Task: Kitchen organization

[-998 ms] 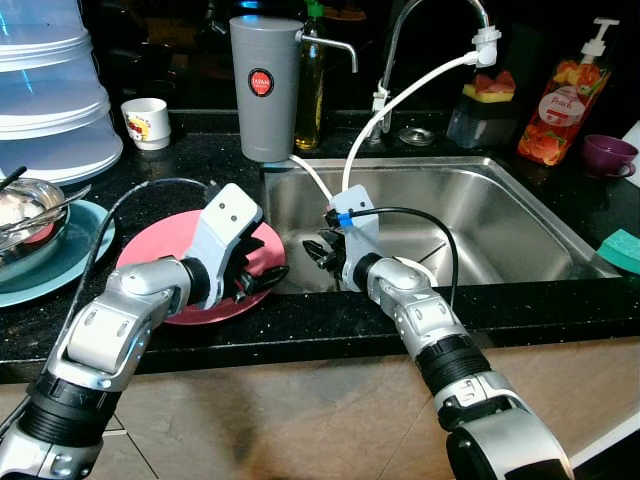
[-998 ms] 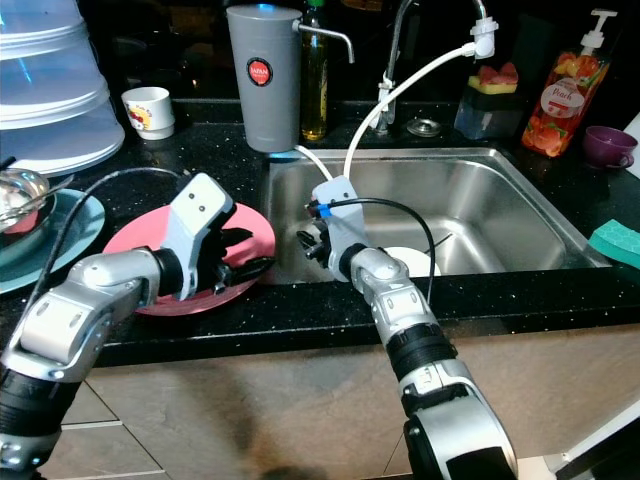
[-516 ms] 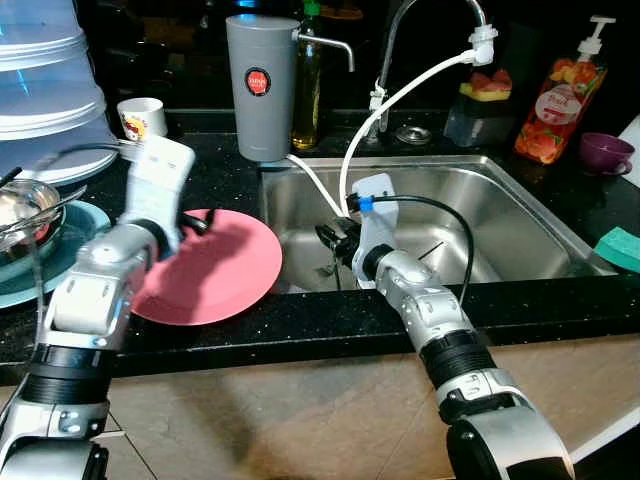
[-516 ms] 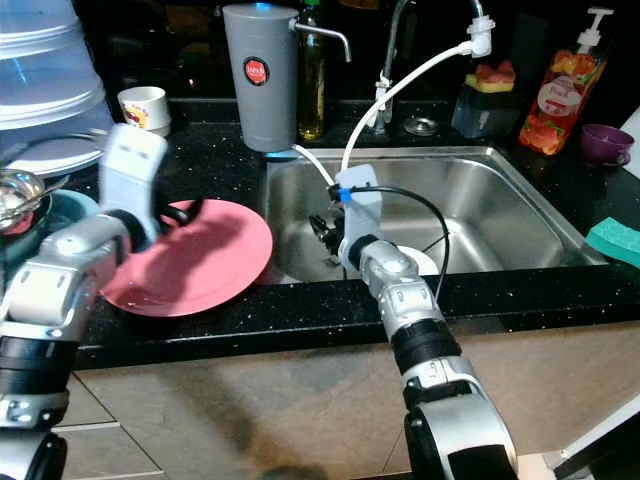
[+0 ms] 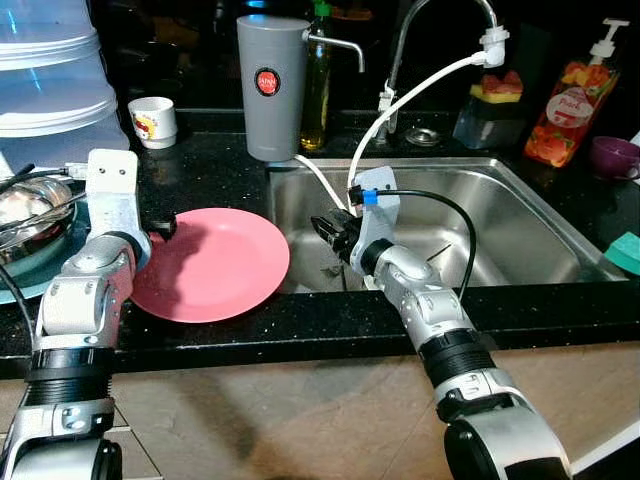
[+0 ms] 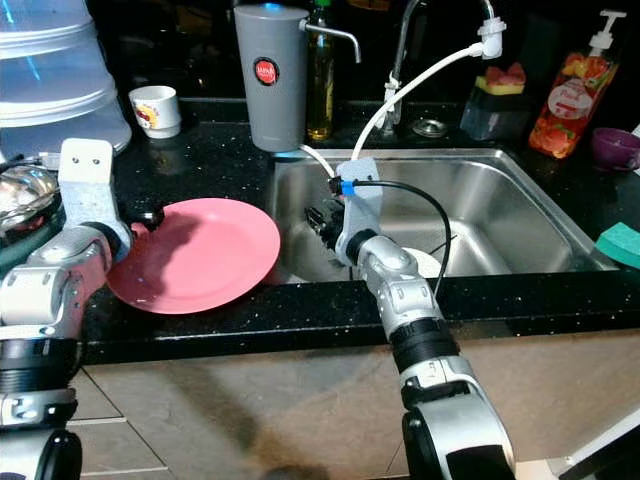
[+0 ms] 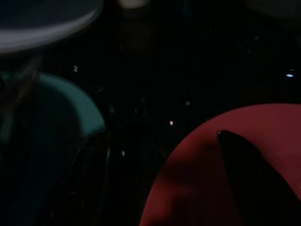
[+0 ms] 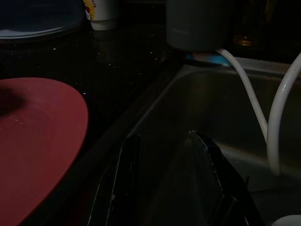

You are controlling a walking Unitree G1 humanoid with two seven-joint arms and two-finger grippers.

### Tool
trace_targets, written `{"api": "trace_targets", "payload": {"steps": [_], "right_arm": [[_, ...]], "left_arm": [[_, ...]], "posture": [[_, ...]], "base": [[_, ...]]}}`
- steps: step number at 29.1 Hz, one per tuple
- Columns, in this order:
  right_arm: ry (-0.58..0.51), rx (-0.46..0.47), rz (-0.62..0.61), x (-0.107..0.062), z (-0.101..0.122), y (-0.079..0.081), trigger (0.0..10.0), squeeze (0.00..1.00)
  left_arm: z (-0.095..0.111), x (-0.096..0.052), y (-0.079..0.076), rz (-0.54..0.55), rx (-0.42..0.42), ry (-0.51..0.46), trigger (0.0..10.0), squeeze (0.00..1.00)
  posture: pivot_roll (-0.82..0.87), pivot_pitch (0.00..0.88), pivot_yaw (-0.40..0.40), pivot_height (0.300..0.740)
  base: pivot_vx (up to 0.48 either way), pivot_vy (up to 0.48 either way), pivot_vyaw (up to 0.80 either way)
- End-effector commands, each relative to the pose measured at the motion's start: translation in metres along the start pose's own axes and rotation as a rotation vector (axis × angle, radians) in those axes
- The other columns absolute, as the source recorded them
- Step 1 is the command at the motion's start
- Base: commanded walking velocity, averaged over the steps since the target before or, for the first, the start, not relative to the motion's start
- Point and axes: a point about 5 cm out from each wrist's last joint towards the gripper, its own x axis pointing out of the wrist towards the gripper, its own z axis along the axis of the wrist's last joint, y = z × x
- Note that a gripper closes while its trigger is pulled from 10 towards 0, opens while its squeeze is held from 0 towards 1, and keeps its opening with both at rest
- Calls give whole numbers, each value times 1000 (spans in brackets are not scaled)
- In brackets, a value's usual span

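The flat, round pink plate (image 5: pixel 212 263) lies on the black speckled stone desk (image 5: pixel 300 325), just beside the left rim of the stainless steel sink (image 5: pixel 500 215), its matte face bare. The left hand (image 5: pixel 158 226) sits at the plate's far-left edge, near a teal plate (image 5: pixel 30 275) carrying a shiny metal bowl (image 5: pixel 25 200); whether its fingers are apart or together I cannot tell, though one dark finger (image 7: pixel 254 174) lies over the pink rim. The right hand (image 5: pixel 332 232) hovers inside the sink's left wall, fingers apart and empty. To lift the plate well, probably slide a finger beneath the thin rim and pinch firmly, since smooth glazed ware may slip. Behind stand a grey cylindrical dispenser (image 5: pixel 273 85) and a small white cup (image 5: pixel 157 121).
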Motion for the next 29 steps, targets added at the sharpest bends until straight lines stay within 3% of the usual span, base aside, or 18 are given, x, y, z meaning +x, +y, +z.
{"api": "trace_targets", "payload": {"steps": [1,10,11,12,13,14,22,29], "right_arm": [[-21,3,9,1,6,1,10000,0],[-29,6,15,1,8,1,10000,0],[-31,6,16,2,9,1,10000,0],[-31,6,16,2,9,1,10000,0],[-31,7,16,2,9,1,10000,0],[-32,8,16,2,9,1,10000,0],[-33,17,12,1,8,2,10000,0],[-33,23,10,1,9,0,10000,0]], "left_arm": [[-8,2,-4,-22,-81,55,10000,0],[-10,3,-10,-97,-182,105,10000,0],[-9,3,-12,-113,-206,110,5647,0],[-9,3,-12,-113,-206,110,5647,0],[-9,3,-13,-118,-212,111,4431,0],[-8,3,-13,-123,-224,111,0,0],[-2,2,-13,-142,-293,93,0,0],[4,3,-4,-83,-320,56,0,0]], "posture": [[136,45,-4,740],[134,42,-7,740],[136,40,-7,740],[136,40,-7,740],[136,40,-7,740],[136,42,-6,740],[139,48,-4,740],[138,50,-3,740]], "base": [[0,0,0],[0,0,0],[0,0,0],[0,0,0],[0,0,0],[0,0,0],[0,0,0],[0,0,0]]}}
